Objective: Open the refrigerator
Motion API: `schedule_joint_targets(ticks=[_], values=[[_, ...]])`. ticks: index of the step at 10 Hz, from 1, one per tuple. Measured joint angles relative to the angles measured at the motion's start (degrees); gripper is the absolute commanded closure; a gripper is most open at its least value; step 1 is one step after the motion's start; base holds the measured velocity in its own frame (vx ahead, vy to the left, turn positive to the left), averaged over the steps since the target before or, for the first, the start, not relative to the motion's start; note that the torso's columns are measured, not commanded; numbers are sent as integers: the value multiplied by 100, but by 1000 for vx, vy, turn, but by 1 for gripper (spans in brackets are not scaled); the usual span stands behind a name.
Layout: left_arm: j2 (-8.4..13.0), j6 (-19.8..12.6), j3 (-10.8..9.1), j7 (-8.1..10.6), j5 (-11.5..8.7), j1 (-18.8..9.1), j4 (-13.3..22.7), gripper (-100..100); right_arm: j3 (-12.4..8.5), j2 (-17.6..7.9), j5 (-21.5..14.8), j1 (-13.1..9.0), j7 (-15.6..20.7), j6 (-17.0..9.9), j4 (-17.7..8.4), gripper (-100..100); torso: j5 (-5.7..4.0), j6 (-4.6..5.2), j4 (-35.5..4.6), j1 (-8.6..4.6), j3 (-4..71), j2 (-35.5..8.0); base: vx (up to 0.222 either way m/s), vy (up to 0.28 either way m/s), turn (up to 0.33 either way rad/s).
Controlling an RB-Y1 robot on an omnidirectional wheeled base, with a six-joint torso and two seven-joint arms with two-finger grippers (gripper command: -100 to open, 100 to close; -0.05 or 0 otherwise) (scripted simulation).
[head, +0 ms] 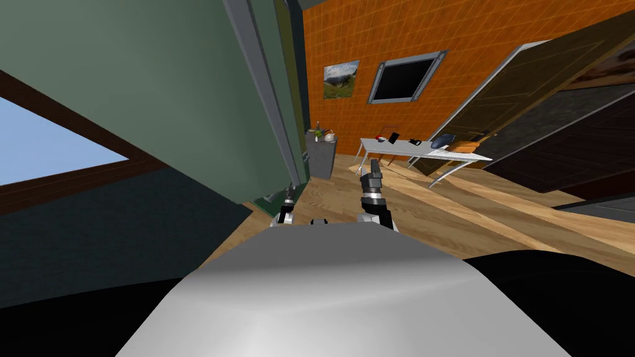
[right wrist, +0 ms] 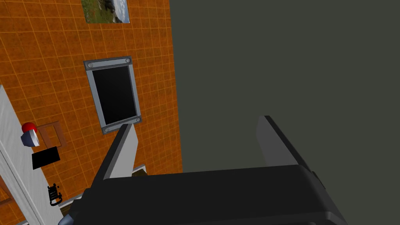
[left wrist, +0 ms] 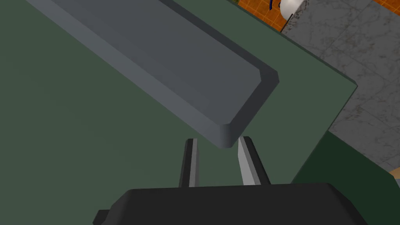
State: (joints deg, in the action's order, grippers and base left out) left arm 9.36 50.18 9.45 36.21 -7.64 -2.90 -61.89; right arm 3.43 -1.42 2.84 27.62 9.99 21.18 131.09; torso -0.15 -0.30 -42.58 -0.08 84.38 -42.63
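The refrigerator (head: 155, 93) is a tall green front close on my left, with a long grey handle (head: 263, 93) running down its edge. In the left wrist view the handle (left wrist: 175, 66) is a flat grey bar on the green door (left wrist: 70, 117). My left gripper (left wrist: 218, 146) is at the bar's lower end, with its fingers (left wrist: 247, 162) drawn close together on either side of the end corner. In the head view the left gripper (head: 289, 191) sits low against the door's edge. The right gripper (head: 374, 166) hovers open over the floor, holding nothing.
A grey stone-patterned cabinet (head: 322, 160) with a white teapot on top stands just beyond the refrigerator. A white table (head: 403, 149) with small items is further right. A brown door (head: 527, 105) leans open by the orange tiled wall. Wooden floor (head: 471, 211) lies to the right.
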Motion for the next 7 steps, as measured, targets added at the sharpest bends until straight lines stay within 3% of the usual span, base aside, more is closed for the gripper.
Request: schedule_joint_targets(ticks=[2,4,5,7], values=[[-166,44,29,-199,-76,-213,247,100,0,0,0,0,0,0,0,0,3,0,-5,13,-2,-2,-159,178,-244],[-410,139,23,-463,-216,-608,724,100,-1,-2,0,-1,0,0,0,0,15,26,-7,43,-8,-15,-222,280,-315],[-504,119,58,-584,-238,-714,803,100,-1,-1,0,0,0,0,0,0,5,-5,-14,14,-12,-21,-226,169,-257],[-756,309,48,-864,-381,-1141,1406,100,-1,-2,0,-1,0,0,0,0,7,43,-8,5,-12,-18,-246,241,-307]])
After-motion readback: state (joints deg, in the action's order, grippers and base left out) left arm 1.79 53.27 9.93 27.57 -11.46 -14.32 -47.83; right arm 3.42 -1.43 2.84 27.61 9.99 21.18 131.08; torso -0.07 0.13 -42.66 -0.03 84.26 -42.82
